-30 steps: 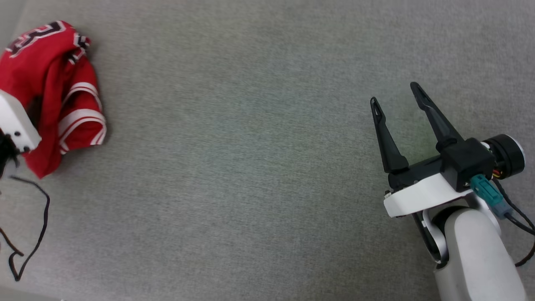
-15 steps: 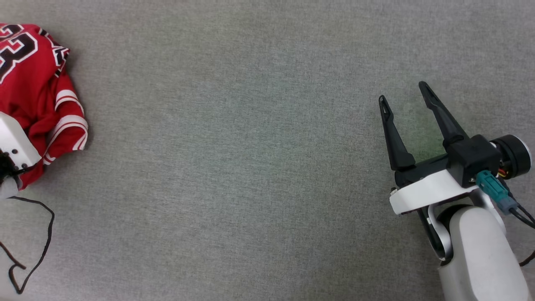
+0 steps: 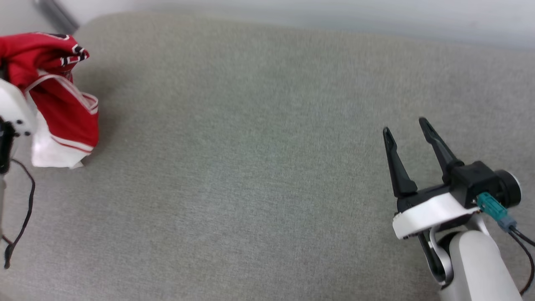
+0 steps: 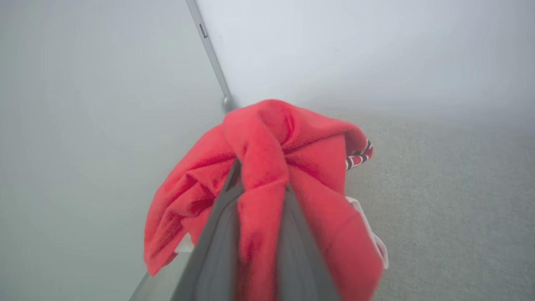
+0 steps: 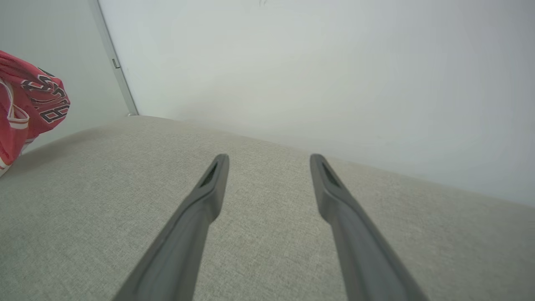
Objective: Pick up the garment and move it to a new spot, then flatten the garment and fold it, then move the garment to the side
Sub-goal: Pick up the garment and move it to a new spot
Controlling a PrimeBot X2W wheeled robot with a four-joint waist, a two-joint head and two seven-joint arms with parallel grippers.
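Jaws of our right gripper [image 3: 403, 125] stand spread with nothing between them, over the grey woven-cloth surface [image 3: 250, 175] at the head view's lower right. Well apart from it, at that view's left edge, hangs the red jersey-style T-shirt [image 3: 62, 113] with white and striped trim, bunched up and cut off by the frame. Our left arm's white wrist housing [image 3: 12, 110] covers part of it, and the cloth hides the left fingers, so from here we cannot tell how they stand. The shirt's white lower end comes close to the surface; we cannot make out whether it touches. A thin black cable [image 3: 26, 200] loops down below the wrist.

In the left wrist view, the jaws of our left gripper [image 4: 261, 179] are pinched on a fold of the T-shirt [image 4: 301, 138]. Red cloth drapes over both blurred grey fingers [image 4: 213, 251] and covers their tips. A bit of striped trim [image 4: 358, 156] peeks out at the right. Behind stands a pale wall [image 4: 376, 50] with a thin metal strip [image 4: 211, 54].

In the right wrist view, our right gripper [image 5: 269, 156] holds its two dark fingers apart above the bare surface [image 5: 104, 200]. The T-shirt [image 5: 29, 104] shows at the left edge, cut off, its black white-edged lettering [image 5: 48, 102] too crumpled for us to read.
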